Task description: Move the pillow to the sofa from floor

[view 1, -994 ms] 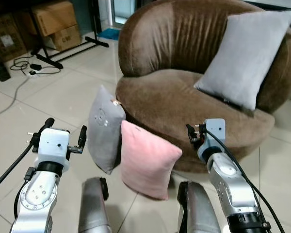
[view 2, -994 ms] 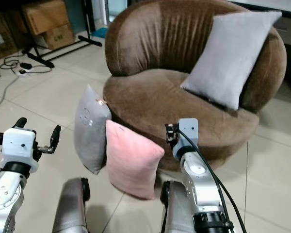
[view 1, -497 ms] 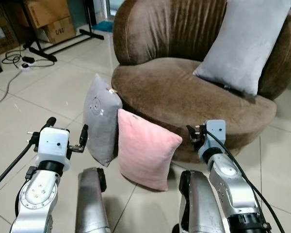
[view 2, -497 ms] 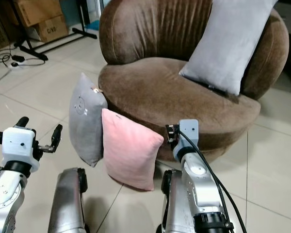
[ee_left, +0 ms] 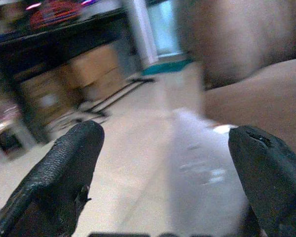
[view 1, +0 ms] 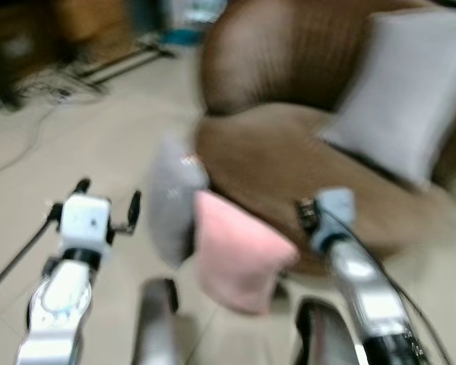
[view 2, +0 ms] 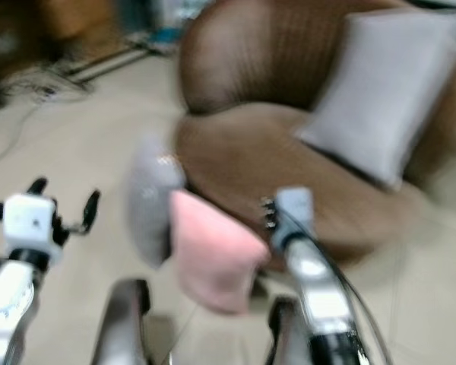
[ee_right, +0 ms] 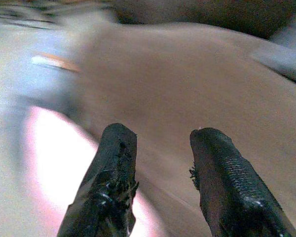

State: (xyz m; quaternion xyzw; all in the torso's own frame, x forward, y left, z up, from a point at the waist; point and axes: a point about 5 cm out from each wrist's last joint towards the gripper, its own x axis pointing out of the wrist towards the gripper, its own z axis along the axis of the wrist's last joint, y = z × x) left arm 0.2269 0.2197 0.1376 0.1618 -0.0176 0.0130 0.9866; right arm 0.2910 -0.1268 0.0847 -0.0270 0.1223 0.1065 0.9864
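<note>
left gripper (ee_left: 163,163) spread wide, empty, facing grey pillow (ee_left: 207,187); right gripper (ee_right: 158,163) parted, empty, above pink pillow (ee_right: 54,163).

pink pillow (view 1: 239,262), upright on floor, against sofa (view 1: 289,152)

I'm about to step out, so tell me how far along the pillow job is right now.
Done: one grey pillow leans on the sofa seat, though whether the robot put it there can't be told. In hand: nothing. The left gripper is open facing the grey floor pillow, and the right gripper is open and empty above the pink pillow. Left: both floor pillows lean against the sofa base, ungrasped. The head views are blurred.
</note>
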